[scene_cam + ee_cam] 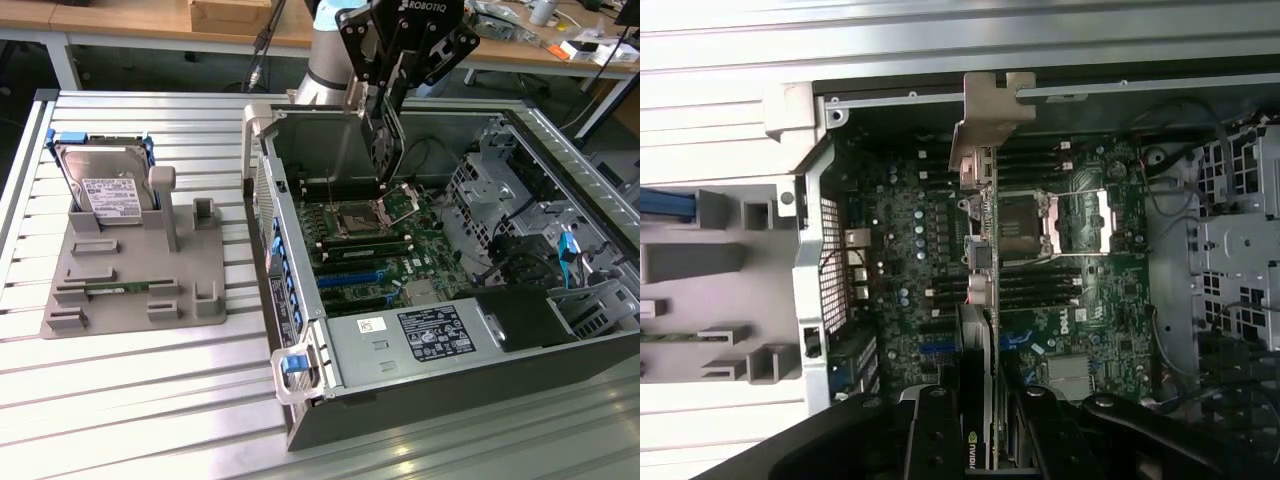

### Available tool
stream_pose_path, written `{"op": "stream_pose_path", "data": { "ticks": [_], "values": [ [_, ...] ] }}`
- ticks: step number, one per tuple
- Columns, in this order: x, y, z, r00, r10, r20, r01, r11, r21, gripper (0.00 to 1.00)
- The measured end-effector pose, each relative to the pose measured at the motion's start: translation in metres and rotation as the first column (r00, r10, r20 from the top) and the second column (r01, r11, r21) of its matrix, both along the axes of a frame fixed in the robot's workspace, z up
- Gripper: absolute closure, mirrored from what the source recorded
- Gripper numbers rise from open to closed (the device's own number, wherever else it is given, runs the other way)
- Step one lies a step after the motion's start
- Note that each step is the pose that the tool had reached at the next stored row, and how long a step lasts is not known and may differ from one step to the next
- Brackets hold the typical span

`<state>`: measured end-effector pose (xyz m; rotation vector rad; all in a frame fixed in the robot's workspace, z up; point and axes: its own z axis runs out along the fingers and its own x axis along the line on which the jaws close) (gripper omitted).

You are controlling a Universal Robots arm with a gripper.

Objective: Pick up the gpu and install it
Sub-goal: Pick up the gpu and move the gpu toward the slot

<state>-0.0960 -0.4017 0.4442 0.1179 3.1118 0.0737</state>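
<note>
One open computer case (268, 170) lies nearest you on the slatted bench (120, 420). Its near wall carries a blue-tabbed latch (293, 365), and just inside is a metal cover with a black label (432, 333). Beside the case, on the exterior view's left, sits a grey fixture tray (120, 260). A narrow green memory stick (125, 288) lies in its near slots, and a silver hard drive (105, 185) stands upright at its far end. Past the labelled cover you see the motherboard (425, 262) flat on the case floor, with blue slots toward you and the CPU socket (362, 215) farther in, its frame lifted open. Above that socket hangs the gpu (384, 145), well apart from the tray. Your jaws are clamped on its upper long edge, so it hangs roughly level with the other long edge toward the board. In the wrist view the gpu (978, 350) runs up the picture from between the two dark fingers (930, 430), with its silver bracket (985, 115) at the far end. Its lower edge is still clear of the board. Beyond the case stand wooden desks (150, 20).
</note>
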Motion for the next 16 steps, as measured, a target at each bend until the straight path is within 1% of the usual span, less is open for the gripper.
{"op": "stream_pose_path", "data": {
  "ticks": [1,5,10,13,16],
  "values": [
    [0.002,0.0000,0.0000,1.0000,0.000,0.0000,0.000,1.0000,-0.0001,0.74],
    [0.018,0.0000,0.0000,1.0000,0.000,0.0000,0.000,1.0000,0.0000,0.74],
    [0.031,0.0000,0.0000,1.0000,0.000,0.0000,0.000,1.0000,-0.0001,0.74],
    [0.044,0.0000,0.0000,1.0000,0.000,0.0000,0.000,1.0000,0.0000,0.74],
    [0.051,0.0000,0.0000,1.0000,0.000,0.0000,0.000,1.0000,0.0000,0.74]
  ]
}}
